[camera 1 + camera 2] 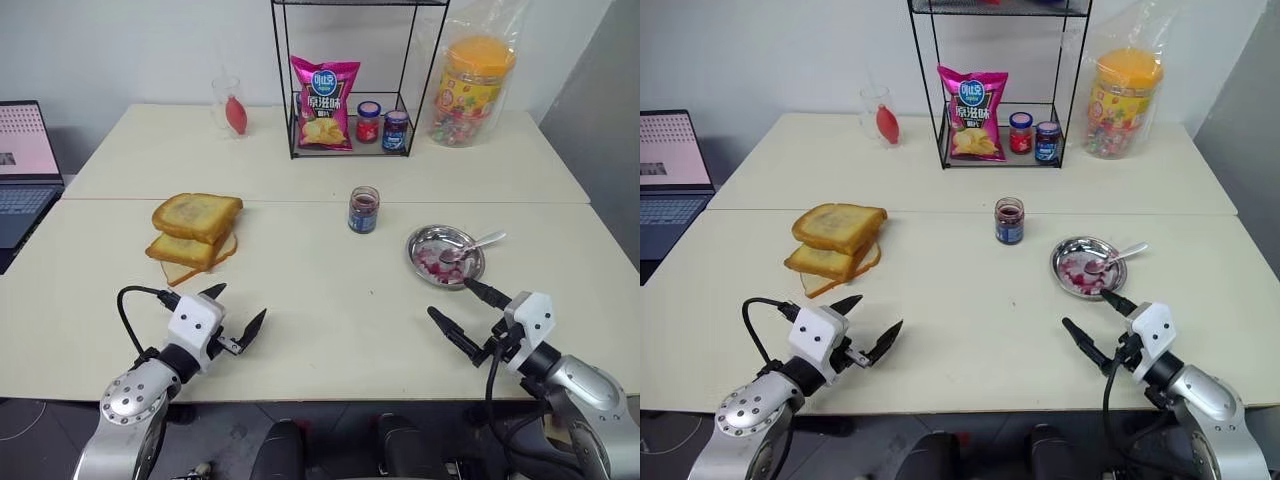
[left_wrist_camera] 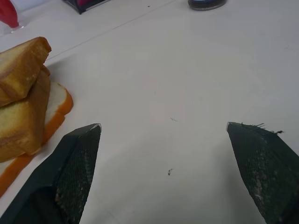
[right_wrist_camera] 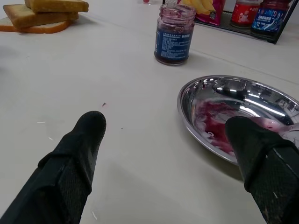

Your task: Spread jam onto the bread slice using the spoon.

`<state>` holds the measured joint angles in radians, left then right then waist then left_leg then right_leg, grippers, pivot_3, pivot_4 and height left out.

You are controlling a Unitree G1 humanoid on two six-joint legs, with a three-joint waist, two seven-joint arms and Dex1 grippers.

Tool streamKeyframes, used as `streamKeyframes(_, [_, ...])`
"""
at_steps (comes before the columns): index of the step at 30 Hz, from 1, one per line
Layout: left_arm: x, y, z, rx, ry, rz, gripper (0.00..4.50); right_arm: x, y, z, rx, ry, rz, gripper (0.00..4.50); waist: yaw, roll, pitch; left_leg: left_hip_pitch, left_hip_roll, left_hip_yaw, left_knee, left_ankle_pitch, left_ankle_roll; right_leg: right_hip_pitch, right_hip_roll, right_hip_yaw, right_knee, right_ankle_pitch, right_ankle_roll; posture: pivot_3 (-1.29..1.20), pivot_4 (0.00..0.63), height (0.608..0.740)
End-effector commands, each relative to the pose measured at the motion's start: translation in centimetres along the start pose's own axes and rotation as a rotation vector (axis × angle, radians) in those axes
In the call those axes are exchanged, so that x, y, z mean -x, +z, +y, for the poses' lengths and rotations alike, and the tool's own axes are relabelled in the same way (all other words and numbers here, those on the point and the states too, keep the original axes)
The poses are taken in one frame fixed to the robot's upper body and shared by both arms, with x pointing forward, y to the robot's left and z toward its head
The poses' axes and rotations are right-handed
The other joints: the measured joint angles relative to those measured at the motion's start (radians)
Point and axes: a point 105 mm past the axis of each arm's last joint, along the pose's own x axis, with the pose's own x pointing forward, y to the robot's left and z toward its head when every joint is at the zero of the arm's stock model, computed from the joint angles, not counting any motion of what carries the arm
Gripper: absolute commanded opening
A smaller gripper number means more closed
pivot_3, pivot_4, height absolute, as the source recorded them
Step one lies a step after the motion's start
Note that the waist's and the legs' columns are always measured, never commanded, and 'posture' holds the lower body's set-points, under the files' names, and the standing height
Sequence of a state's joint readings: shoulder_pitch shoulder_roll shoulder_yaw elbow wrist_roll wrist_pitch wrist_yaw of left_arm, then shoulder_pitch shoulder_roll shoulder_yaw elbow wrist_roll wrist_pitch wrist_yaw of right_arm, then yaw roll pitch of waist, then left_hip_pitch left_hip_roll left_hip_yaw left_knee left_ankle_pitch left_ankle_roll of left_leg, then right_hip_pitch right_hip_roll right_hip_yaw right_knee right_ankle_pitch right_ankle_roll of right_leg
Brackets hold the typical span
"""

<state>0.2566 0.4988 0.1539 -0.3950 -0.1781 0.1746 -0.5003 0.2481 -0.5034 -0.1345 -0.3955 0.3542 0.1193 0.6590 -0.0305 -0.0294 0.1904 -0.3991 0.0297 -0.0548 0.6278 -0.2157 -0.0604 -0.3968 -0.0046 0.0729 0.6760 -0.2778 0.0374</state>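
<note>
Looking down, I see both the left gripper [image 1: 240, 308] and right gripper [image 1: 450, 303] spread wide, holding nothing. The jam [image 1: 364, 210] jar's blue label is too small to read. The spoon [image 1: 472, 246] rests in the dish [image 1: 425, 240], and the bread slice [image 1: 197, 215] tops the pile.

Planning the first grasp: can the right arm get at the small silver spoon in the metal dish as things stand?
Probably yes. The small silver spoon lies in the round metal dish, just beyond the right gripper, whose fingers are open, with nothing between them.

- An office or lab room is showing: plain cream tables [image 1: 330, 290] are standing against a bare white wall.
- A laptop [image 1: 22, 165] is sitting open at the left edge.
</note>
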Motion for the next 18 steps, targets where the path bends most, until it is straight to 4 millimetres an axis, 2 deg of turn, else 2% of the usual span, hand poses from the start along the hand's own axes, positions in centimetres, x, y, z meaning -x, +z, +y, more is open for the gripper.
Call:
streamKeyframes(1, [0.4,1.6,0.3,-0.032,0.004,-0.052,4.48,0.0,1.2,-0.2,0.037,0.005,-0.043,4.50,0.000,0.000,0.000,0.000,0.000,0.000,0.000,0.000,0.000,0.000,0.000,0.000,0.000,0.000,0.000,0.00,0.150,0.740])
streamKeyframes(12, [0.3,1.7,1.5,-0.065,0.097,-0.053,4.48,-0.3,1.1,0.1,0.032,0.021,-0.046,4.50,0.000,0.000,0.000,0.000,0.000,0.000,0.000,0.000,0.000,0.000,0.000,0.000,0.000,0.000,0.000,0.00,0.150,0.740])
streamKeyframes(16, [0.6,2.6,1.8,-0.015,0.094,-0.123,4.48,-0.4,1.1,0.3,0.027,0.029,-0.048,4.50,0.000,0.000,0.000,0.000,0.000,0.000,0.000,0.000,0.000,0.000,0.000,0.000,0.000,0.000,0.000,0.00,0.150,0.740])
streamKeyframes(18, [1.0,2.9,2.5,0.000,0.134,-0.141,4.48,-0.4,1.2,0.4,0.036,0.037,-0.053,4.50,0.000,0.000,0.000,0.000,0.000,0.000,0.000,0.000,0.000,0.000,0.000,0.000,0.000,0.000,0.000,0.00,0.150,0.740])
